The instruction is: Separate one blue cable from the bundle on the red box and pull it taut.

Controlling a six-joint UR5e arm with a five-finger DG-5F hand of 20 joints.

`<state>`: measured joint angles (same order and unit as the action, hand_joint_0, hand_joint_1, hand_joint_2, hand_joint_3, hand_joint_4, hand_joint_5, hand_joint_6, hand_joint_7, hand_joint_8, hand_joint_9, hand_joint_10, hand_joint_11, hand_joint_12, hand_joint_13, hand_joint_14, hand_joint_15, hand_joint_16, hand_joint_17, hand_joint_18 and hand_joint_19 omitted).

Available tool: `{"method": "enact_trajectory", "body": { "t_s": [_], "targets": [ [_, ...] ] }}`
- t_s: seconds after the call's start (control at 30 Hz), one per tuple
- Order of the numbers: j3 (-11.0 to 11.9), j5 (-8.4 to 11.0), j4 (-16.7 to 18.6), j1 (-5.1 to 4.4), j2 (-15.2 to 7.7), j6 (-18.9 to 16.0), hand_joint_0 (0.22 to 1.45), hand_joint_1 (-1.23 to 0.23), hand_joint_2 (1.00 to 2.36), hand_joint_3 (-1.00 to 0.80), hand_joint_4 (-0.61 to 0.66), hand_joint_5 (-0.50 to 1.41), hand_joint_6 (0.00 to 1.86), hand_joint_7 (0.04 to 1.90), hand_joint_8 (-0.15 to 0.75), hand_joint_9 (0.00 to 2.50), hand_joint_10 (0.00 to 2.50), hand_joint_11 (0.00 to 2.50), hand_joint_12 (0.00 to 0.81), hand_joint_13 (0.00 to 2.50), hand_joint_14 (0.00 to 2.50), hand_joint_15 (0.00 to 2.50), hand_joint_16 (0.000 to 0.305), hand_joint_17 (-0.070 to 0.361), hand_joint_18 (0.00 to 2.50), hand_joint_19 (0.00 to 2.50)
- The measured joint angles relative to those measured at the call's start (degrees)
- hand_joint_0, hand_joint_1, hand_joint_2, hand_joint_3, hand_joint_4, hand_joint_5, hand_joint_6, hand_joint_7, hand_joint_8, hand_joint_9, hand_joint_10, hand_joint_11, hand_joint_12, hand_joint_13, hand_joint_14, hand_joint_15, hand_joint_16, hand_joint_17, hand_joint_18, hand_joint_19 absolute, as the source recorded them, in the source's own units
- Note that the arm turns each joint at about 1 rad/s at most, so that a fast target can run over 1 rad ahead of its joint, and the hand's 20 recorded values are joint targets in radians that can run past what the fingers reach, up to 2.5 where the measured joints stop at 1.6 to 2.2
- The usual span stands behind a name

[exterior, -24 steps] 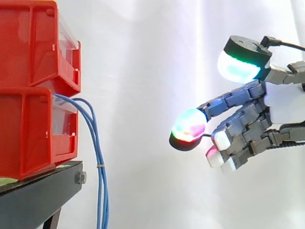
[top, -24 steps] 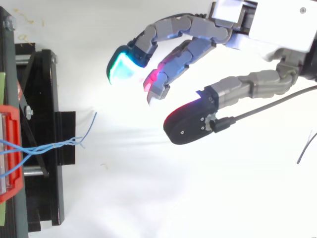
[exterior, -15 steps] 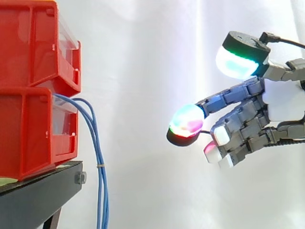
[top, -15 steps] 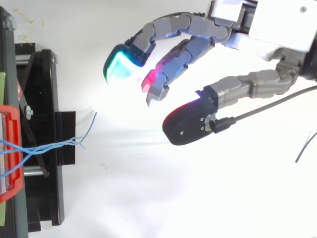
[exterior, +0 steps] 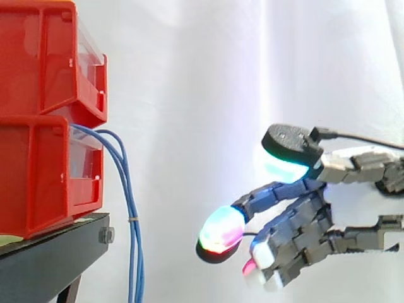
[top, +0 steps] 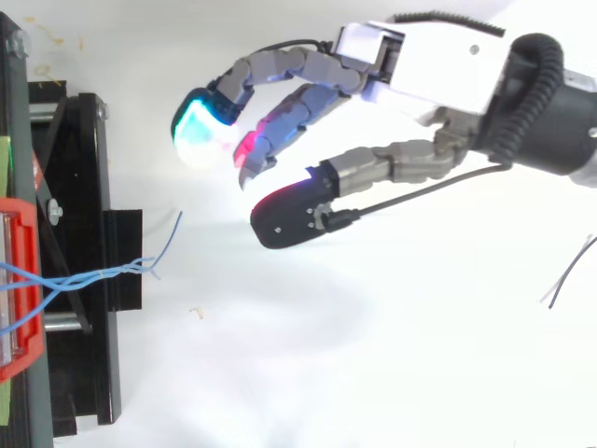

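A bundle of thin blue cables (exterior: pixel 128 208) comes out of the lower red box (exterior: pixel 44 173) and hangs down past the black stand's edge. From above the blue cables (top: pixel 103 273) run out from the box and end in a loose tip. My hand (exterior: pixel 315 214) hovers to the right of the bundle, well apart from it, at about the height of the stand's top. Its fingers are spread and only loosely bent, with nothing between them. In the top view the hand (top: pixel 420 84) reaches leftward, its glowing fingertips (top: pixel 198 126) short of the cable tip.
Two red boxes are stacked, the upper red box (exterior: pixel 47 57) above the lower, on a black stand (exterior: pixel 50 255). A white curtain hangs behind. A thin dark wire (top: pixel 564 275) lies at the right edge of the top view.
The hand has dropped lower and moved left toward the cables. Its fingers stay spread. The cable bundle has not moved.
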<state>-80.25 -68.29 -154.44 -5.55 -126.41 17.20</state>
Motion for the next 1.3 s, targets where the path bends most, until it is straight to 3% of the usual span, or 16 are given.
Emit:
{"method": "enact_trajectory", "body": {
  "t_s": [0.23,0.4,0.6,0.7,1.0,1.13,1.3],
  "targets": [
    [0.0,5.83,9.8,-0.57,-3.4,1.3,0.48,-0.61,1.00,-0.47,0.27,-0.16,0.50,0.79,0.329,0.97,0.01,0.55,0.364,0.81,0.01,0.39,0.037,0.084,0.63,0.45],
    [0.0,7.13,15.1,-1.14,-5.4,3.7,0.48,-0.61,1.00,-0.47,0.27,-0.16,0.50,0.80,0.329,0.96,0.01,0.57,0.365,0.81,0.01,0.40,0.037,0.084,0.63,0.46],
    [2.3,6.53,22.2,-2.06,-10.9,4.0,0.48,-0.62,1.00,-0.47,0.28,-0.13,0.50,0.86,0.320,0.93,0.01,0.56,0.367,0.77,0.01,0.40,0.038,0.085,0.63,0.47],
    [4.5,6.27,23.2,-2.57,-13.0,3.6,0.48,-0.63,1.00,-0.48,0.26,-0.12,0.50,0.87,0.305,0.86,0.01,0.54,0.361,0.73,0.01,0.39,0.038,0.086,0.61,0.48],
    [6.5,5.07,23.8,-4.34,-15.1,3.9,0.48,-0.73,1.00,-0.50,0.23,-0.10,0.50,0.91,0.291,0.77,0.01,0.51,0.354,0.66,0.01,0.39,0.040,0.089,0.58,0.47],
    [7.9,3.60,24.9,-4.89,-17.0,2.7,0.50,-0.76,1.00,-0.50,0.25,-0.09,0.50,0.95,0.277,0.78,0.01,0.52,0.347,0.65,0.01,0.39,0.038,0.086,0.57,0.48],
    [8.8,2.74,25.3,-5.71,-17.6,1.3,0.53,-0.77,1.00,-0.48,0.22,-0.07,0.50,1.04,0.274,0.80,0.01,0.53,0.332,0.67,0.01,0.40,0.036,0.081,0.57,0.50]
  ]
}}
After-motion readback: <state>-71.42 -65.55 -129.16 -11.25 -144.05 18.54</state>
